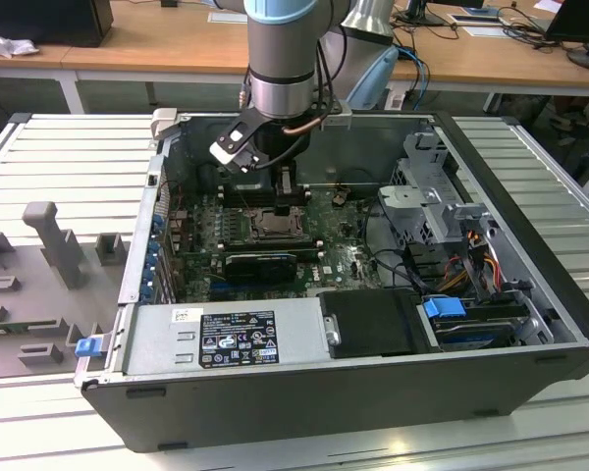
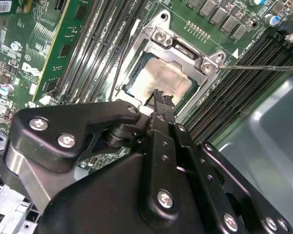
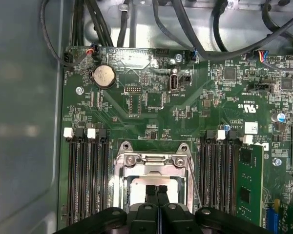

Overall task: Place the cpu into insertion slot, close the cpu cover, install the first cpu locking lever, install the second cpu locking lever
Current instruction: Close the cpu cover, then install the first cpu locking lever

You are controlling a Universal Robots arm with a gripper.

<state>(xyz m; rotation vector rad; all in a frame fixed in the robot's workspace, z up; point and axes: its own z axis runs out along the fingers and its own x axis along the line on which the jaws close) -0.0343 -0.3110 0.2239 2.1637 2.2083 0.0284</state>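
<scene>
My black gripper (image 2: 159, 96), tips together and empty, just above the pale silver square cpu (image 2: 161, 78) within its grey steel cpu cover (image 2: 154, 36).

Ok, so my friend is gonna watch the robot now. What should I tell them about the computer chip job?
Gripper: shut, holding nothing, right over the chip; whether it touches cannot be told.
The cpu lies in the insertion slot.
The cpu cover looks flat down around the chip.
Done: chip placed, cover seemingly closed.
Left: one thin locking lever sticks out sideways from the slot and looks unlatched. The other lever cannot be made out.
</scene>
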